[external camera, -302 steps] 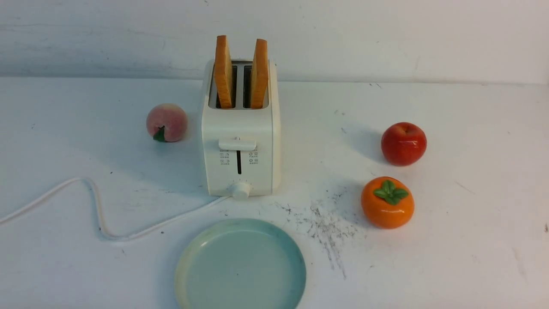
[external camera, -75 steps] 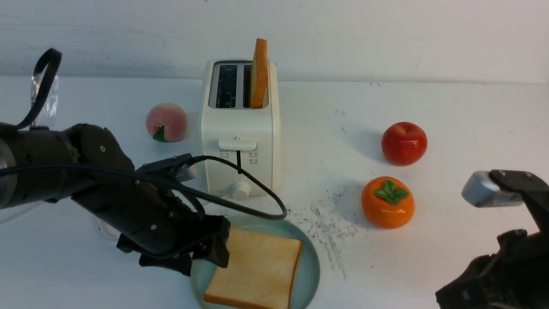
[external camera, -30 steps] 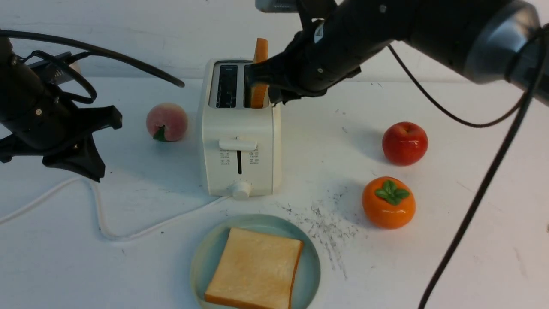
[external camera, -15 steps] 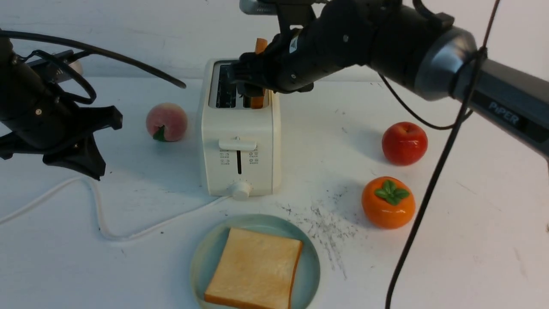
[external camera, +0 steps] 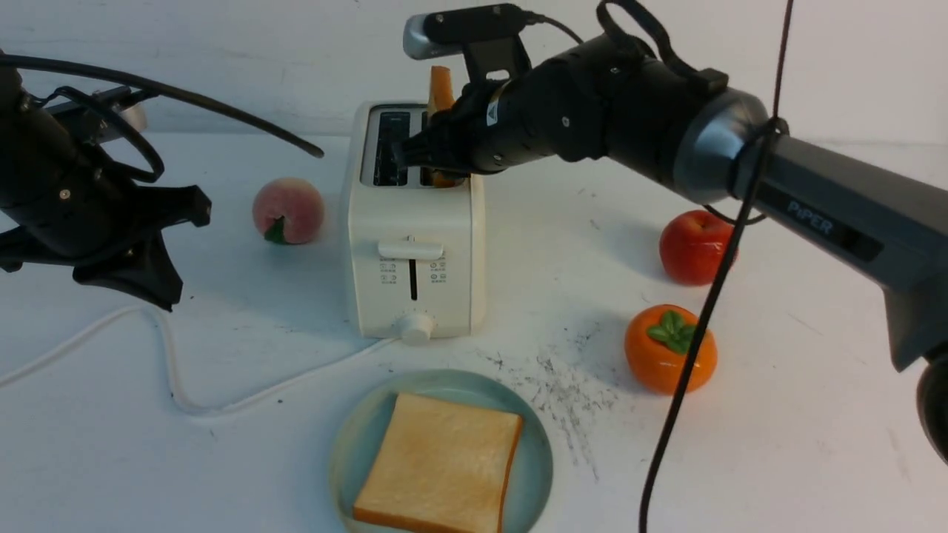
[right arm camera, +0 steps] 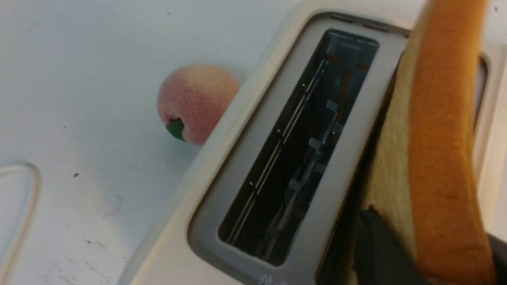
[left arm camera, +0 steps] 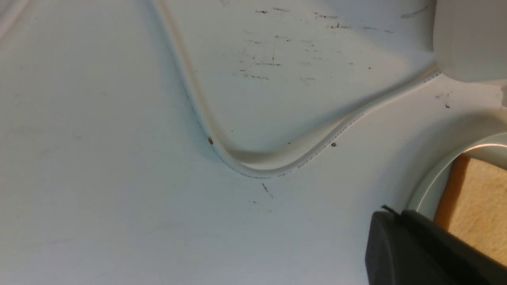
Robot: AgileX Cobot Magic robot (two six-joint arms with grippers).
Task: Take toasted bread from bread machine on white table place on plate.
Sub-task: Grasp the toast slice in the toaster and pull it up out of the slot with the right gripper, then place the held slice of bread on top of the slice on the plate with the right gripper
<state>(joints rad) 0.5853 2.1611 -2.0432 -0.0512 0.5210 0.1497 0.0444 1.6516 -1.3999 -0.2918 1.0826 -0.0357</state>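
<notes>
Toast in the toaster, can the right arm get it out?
Probably yes. The right arm has its jaws on both faces of the toast, which stands in the toaster, and nothing else sits over the slot.

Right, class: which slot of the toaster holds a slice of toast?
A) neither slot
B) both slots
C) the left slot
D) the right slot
D: the toast stands upright in the right slot of the bread machine, while its left slot shows only dark wires.
</notes>
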